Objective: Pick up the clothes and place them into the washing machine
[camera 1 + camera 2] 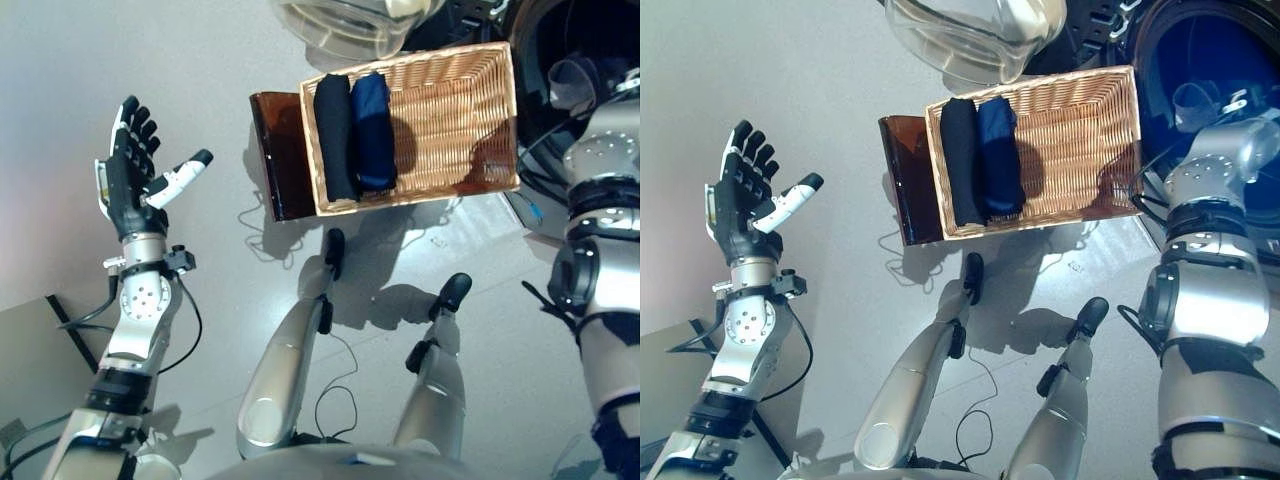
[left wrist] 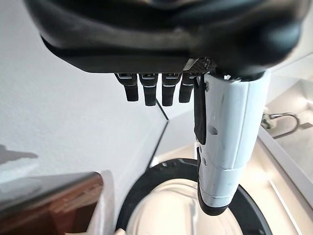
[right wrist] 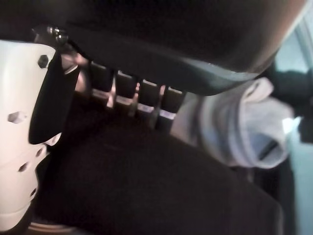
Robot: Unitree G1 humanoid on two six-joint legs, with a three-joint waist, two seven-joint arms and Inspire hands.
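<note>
A brown stand (image 1: 278,160) sits on the pale grey floor (image 1: 180,60), carrying a woven wicker basket (image 1: 450,120) whose right part is bare weave. In the left wrist view, a curved metal tap (image 2: 281,122) rises over a light sink (image 2: 298,147) off to one side.

The left hand (image 1: 128,170), at the left of the frame, has dark segmented fingers (image 1: 138,125) and a thumb in a white cover with a black tip. Below it sits a silver-grey wrist disc dotted with small screws, ringed by a black clamp. The forearm is silver-grey, banded in black near the lower left corner. The right arm, along the right edge, is built of rounded silver shells and ribbed black rings — its hand (image 3: 161,105) shows dark fingers beside a white, screw-studded thumb cover.
</note>
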